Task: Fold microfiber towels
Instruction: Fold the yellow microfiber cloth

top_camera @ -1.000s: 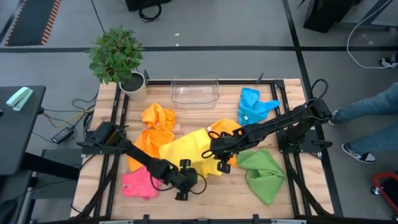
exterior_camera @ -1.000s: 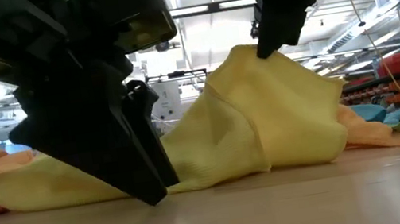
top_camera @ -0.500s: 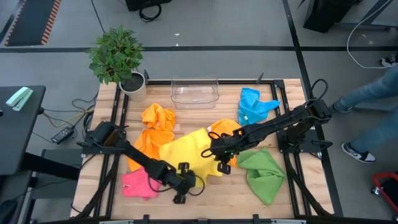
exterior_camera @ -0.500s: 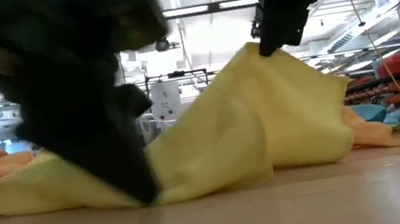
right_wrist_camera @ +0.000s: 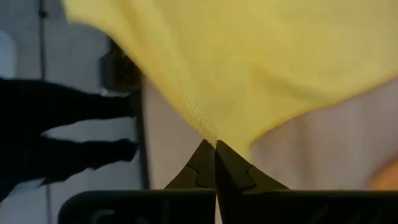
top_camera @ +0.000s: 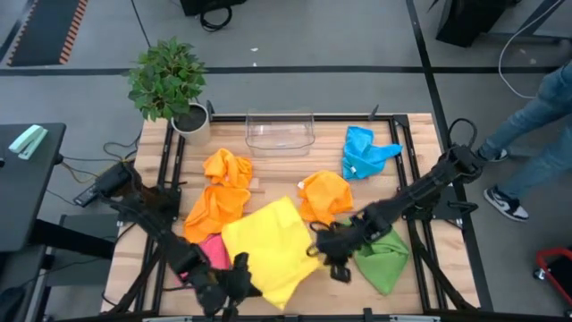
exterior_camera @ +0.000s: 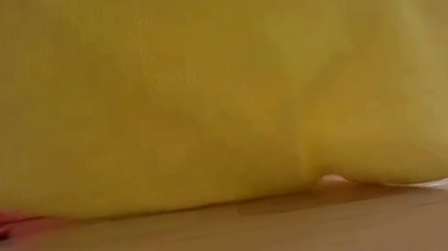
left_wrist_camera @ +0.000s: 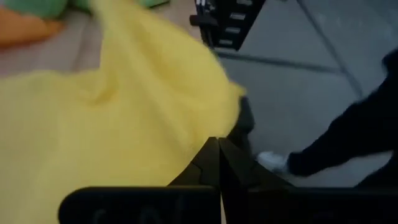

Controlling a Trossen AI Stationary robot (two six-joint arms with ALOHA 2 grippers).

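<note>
The yellow towel hangs spread between my two grippers near the table's near edge and fills the low view. My left gripper is shut on its near-left part, and my right gripper is shut on its right corner. The pink towel lies partly under the yellow one. Orange towels, the blue towel and the green towel lie crumpled on the table. My left gripper pinches the yellow towel's edge between its two shut fingers, slanting down from the table's left side. The cloth spreads away from the fingers toward the right gripper. One layer or several, I cannot tell. My right gripper pinches a corner of the yellow towel between its shut fingertips, slanting down from the table's right side. The cloth fans out from the corner and hangs below; whether its lower edge touches the table I cannot tell.
A clear plastic bin stands at the table's far edge, a potted plant at the far left corner. A person's legs show beyond the table's right side. Bare wood lies along the near edge.
My left gripper has shut on the yellow towel and gone up and toward the table's near left. My right gripper has carried its corner toward the near edge. The towel has been drawn off the pile toward the near edge and spread out between them.
</note>
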